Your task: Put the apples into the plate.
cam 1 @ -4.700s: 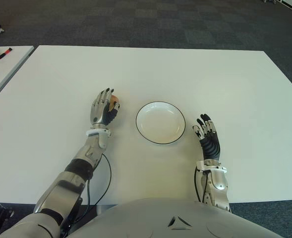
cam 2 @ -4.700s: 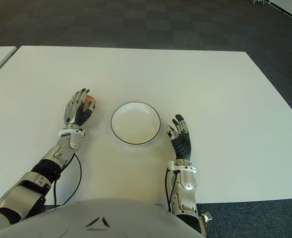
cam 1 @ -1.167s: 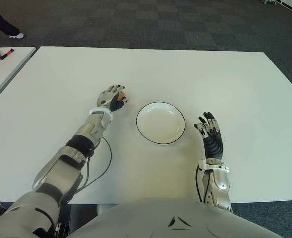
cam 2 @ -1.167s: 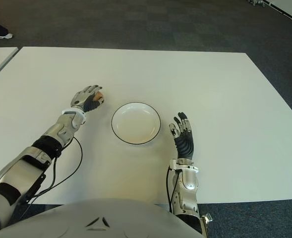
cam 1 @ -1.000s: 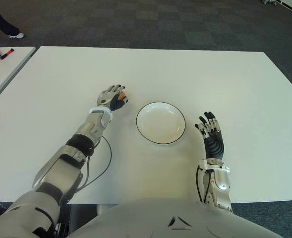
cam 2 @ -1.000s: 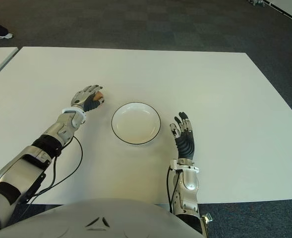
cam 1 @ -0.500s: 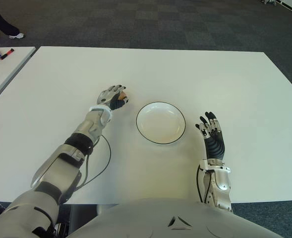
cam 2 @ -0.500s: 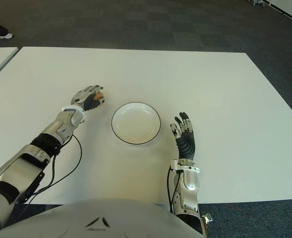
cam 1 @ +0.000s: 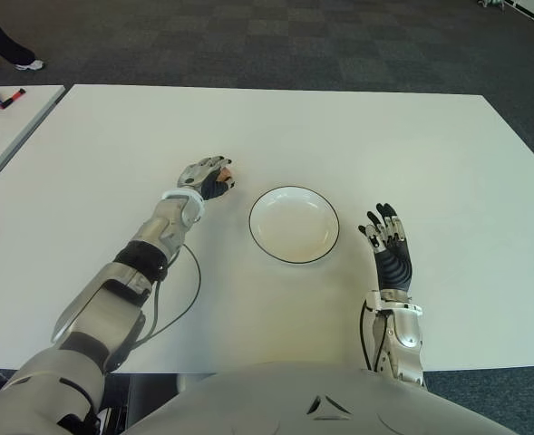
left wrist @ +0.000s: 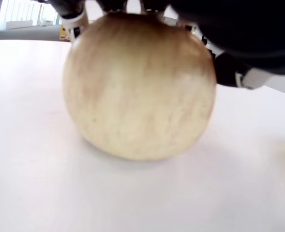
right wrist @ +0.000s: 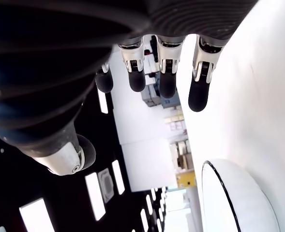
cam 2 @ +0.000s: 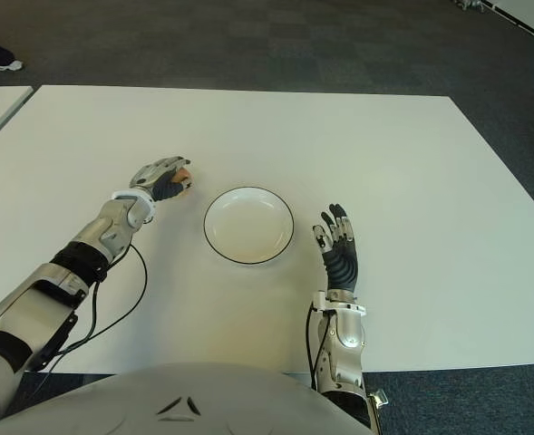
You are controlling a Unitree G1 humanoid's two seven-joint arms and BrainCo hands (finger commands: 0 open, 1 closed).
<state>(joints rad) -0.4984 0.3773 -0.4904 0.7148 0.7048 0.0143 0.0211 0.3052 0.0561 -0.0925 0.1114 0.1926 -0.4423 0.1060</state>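
White tabletop (cam 1: 412,136) across both eye views, with plate (cam 1: 294,224) at centre, bare inside, no apple in it yet. Left of plate, just beside its rim but apart from it: left hand (cam 1: 207,175), palm down, fingers curled over apple (cam 1: 227,172), of which only a sliver of tan skin peeks out on the plate side. From that spot, plate lies to the right and slightly nearer the body, so a short carry in that direction looks like the coming move; left hand clearly the nearer one. Right hand (cam 1: 388,245) on the plate's other side, near its rim, fingers loosely spread, nothing in it; contact with tabletop not clear. Only one apple in sight despite the plural in the task. Left wrist view: apple (left wrist: 138,87) filling most of the picture, pale yellow with brown flush toward the top, round with no long axis to speak of, underside sitting on tabletop (left wrist: 36,183), so not lifted yet. Dark fingertips (left wrist: 234,72) pressed at its top and far side; stem hidden, plate barely cut in at the edge if at all. Right wrist view: fingertips (right wrist: 199,99) hanging apart and slack, palm holding nothing, plate (right wrist: 239,193) seen as a dark-edged arc beyond them; its interior mostly cut off.
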